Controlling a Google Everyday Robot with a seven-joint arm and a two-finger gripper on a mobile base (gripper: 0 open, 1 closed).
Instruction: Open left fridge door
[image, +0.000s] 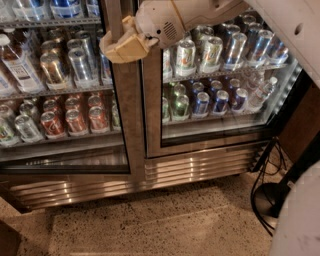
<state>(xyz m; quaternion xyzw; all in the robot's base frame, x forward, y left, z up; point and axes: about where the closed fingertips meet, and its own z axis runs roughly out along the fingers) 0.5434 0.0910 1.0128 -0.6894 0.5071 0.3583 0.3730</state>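
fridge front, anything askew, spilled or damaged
Nothing stands out. Cans stand in rows inside the wide stainless-steel fridge, and the speckled floor shows no spill. The tan gripper is at the upper inner edge of the glass-paned left fridge door.

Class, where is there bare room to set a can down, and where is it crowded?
Bare: the fridge bottom under the red cans; the speckled floor before the grille. Crowded: every shelf. The gripper is before the left fridge door, upper right.
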